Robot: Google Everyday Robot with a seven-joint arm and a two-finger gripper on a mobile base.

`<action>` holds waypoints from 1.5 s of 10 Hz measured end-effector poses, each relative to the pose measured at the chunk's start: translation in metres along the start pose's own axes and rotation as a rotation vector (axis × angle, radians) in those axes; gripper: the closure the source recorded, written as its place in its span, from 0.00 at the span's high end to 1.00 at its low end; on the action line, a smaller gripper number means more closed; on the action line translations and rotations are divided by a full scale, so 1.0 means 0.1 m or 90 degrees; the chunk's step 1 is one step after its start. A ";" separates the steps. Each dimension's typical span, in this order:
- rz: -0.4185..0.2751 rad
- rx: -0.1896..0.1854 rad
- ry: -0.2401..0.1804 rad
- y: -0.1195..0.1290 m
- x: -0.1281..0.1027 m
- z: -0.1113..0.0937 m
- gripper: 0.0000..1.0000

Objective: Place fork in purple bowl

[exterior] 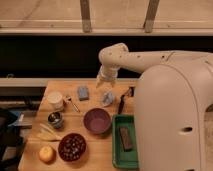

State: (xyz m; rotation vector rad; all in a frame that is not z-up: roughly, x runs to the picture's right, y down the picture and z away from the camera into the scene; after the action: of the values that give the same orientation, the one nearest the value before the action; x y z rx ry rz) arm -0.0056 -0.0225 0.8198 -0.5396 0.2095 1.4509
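The fork (73, 104) is a small silvery utensil lying on the wooden table (107, 155), between the white cup (55, 100) and the purple bowl (97, 120). The purple bowl stands empty near the table's middle. My gripper (104, 85) hangs from the white arm over the back of the table. It is above a crumpled pale object (107, 98), to the right of the fork and behind the bowl. It holds nothing that I can see.
A long black utensil (122, 101) lies right of the crumpled object. A blue-grey sponge (83, 92), a small metal cup (55, 119), pale yellow sticks (46, 134), a maroon bowl (72, 146) and a yellow fruit (46, 153) are on the left. A green tray (116, 150) holds a brown bar (125, 138).
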 end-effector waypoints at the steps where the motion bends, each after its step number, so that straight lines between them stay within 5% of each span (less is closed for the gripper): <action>1: -0.017 -0.007 0.006 0.10 0.02 0.01 0.62; 7: -0.033 -0.001 0.012 0.14 0.04 0.06 0.62; 11: -0.132 0.000 0.033 0.81 -0.09 0.37 0.62; 15: -0.273 -0.037 0.057 1.58 0.01 0.64 0.62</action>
State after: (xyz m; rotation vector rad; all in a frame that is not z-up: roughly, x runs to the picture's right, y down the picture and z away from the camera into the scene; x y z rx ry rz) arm -0.1713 0.0126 0.8392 -0.6527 0.1134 1.0198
